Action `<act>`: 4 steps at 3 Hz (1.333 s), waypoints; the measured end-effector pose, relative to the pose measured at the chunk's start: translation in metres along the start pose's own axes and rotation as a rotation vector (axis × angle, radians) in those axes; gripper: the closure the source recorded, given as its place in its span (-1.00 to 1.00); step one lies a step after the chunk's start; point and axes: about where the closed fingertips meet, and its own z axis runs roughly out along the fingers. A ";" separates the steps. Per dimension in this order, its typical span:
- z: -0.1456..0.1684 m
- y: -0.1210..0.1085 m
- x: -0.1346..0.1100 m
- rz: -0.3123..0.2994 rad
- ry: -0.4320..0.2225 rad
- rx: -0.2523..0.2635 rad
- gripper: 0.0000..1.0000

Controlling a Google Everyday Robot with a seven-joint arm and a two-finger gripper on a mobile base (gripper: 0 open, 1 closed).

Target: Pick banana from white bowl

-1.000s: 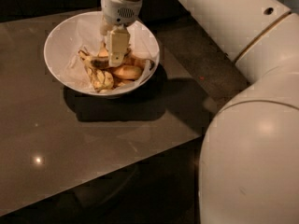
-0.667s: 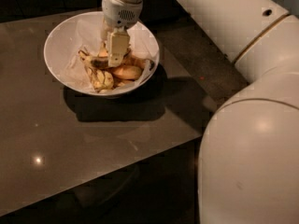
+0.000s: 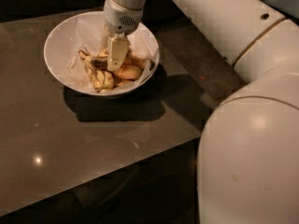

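Observation:
The white bowl stands at the back of the dark table and is lined with crinkled white paper. Several bananas lie in it. The long curved banana with dark bruised patches lies on the left side of the pile. A plump orange-yellow fruit lies to its right. My gripper reaches down at a slant into the middle of the bowl, its tip among the fruit, between the long banana and the orange-yellow fruit. Part of the pile is hidden behind it.
The dark glossy table runs to a front edge at lower right, with dark floor beyond. My white arm crosses the upper right and my large white body fills the lower right corner.

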 end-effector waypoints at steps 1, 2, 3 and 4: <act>0.004 0.001 0.001 0.004 -0.009 -0.012 -0.22; 0.005 0.002 0.002 -0.007 -0.002 -0.007 0.16; 0.005 0.002 0.002 -0.007 -0.002 -0.006 0.62; 0.005 0.002 0.002 -0.007 -0.002 -0.006 0.99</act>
